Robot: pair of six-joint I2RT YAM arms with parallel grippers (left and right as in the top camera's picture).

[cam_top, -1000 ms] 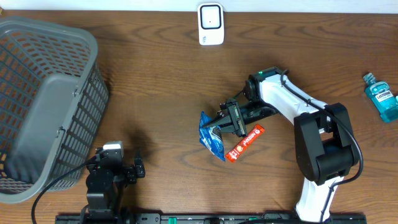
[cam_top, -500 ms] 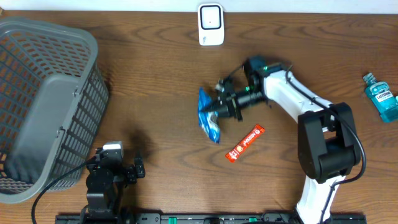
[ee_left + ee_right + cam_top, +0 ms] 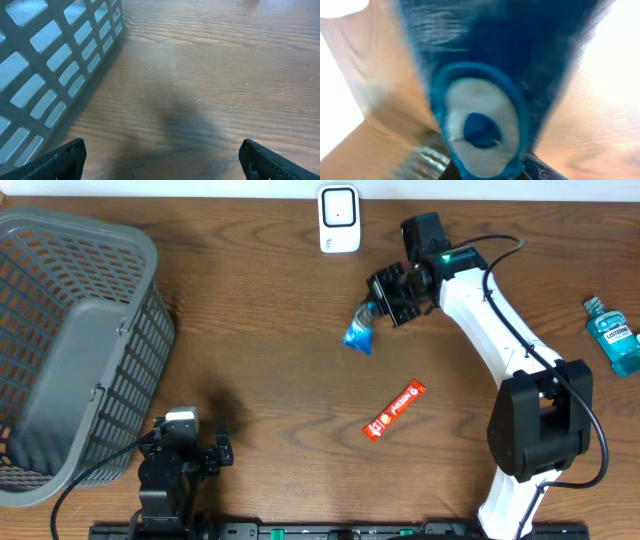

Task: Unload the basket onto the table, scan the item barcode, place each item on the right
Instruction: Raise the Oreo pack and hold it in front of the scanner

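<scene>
On the table [image 3: 260, 380], a grey basket [image 3: 70, 340] fills the left side, and the left gripper [image 3: 222, 450] sits beside it, jaws spread wide and holding nothing. The right gripper [image 3: 378, 302] is clamped on a blue packet [image 3: 358, 332], near the white scanner [image 3: 339, 218]. A red bar [image 3: 394, 409] lies well apart.

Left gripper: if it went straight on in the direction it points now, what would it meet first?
The left gripper, jaws open, faces only the table. The grey basket stands to its left, beside that line, not across it. The way looks free as far as the left wrist view shows.
</scene>
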